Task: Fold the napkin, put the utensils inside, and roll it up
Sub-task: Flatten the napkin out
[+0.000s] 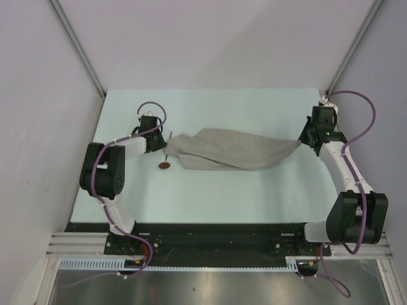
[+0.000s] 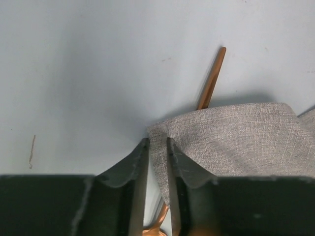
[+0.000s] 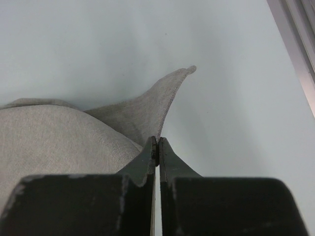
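Holding the plain grey-beige cloth napkin (image 1: pixel 235 149) by its right end and closing on the left end, spread across the middle of the pale worktop (image 1: pixel 210 203). Right gripper (image 3: pixel 157 142): jaws fully together on the right corner of the cloth, thin fabric pinched flat, corner tip sticking out past them. Left gripper (image 2: pixel 156 145): jaws narrowed onto the left edge and fabric lies in the gap, but they are still closing, so it isn't clamped yet. The cloth isn't flat. It's creased and doubled along its length and sags between the two grippers, which looks like a fold in progress, not finished. The small wooden spoon with thin brown stick handle (image 2: pixel 211 78) lies on the worktop at the left end, handle running under the raised cloth edge, bowl on the near side, not wrapped. Judgement: a two-end hold will tension the cloth so it can be laid down straight. Risk: the left gripper sits just over the spoon, so dragging that corner may knock it.
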Robot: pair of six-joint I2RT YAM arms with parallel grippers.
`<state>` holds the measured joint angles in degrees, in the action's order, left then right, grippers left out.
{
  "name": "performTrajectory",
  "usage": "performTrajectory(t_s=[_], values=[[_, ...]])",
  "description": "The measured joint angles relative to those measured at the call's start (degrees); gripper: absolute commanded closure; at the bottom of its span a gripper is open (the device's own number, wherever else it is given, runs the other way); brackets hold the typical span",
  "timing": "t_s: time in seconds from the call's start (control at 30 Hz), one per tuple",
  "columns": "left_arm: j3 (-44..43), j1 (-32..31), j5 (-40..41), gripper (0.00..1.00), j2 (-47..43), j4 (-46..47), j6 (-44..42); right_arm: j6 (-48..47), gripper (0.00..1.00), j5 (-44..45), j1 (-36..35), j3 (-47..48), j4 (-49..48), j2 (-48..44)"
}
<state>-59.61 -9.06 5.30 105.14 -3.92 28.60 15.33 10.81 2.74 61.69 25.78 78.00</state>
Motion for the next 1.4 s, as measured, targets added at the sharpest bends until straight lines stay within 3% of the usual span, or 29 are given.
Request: performTrajectory(t_s=[0.1,0.13,0.4,0.57,1.03,1.23,1.4], values=[[-0.13,0.07,-0.46,0.9,0.22,-0.28,-0.31,0.17,1.0,-0.46,0.02,-0.57,-0.28,-0.66],[-0.17,0.07,-0.59,1.0,0.31,-0.31,-0.44,0.17,1.0,-0.55,0.02,-0.74,-0.31,-0.87],[0.72,0.09,-5.7,1.0,0.2,2.58,-1.51,0.17,1.0,-1.57,0.02,-0.68,-0.2,-2.21],[1.97,0.09,-9.57,1.0,-3.69,5.64,0.15,0.09,1.0,-3.54,0.02,4.85,1.55,-2.1],[-4.37,0.04,-10.03,1.0,-35.65,12.15,1.95,-2.97,1.0,-3.78,0.02,26.08,0.42,-13.18],[-11.76,0.04,-10.19,1.0,-43.19,9.51,1.99,-5.05,1.0,-1.16,0.02,38.38,1.27,-17.64],[-17.75,0.04,-10.23,1.0,-42.97,10.03,1.99,-6.01,1.0,0.74,0.09,42.42,-0.04,-18.71]])
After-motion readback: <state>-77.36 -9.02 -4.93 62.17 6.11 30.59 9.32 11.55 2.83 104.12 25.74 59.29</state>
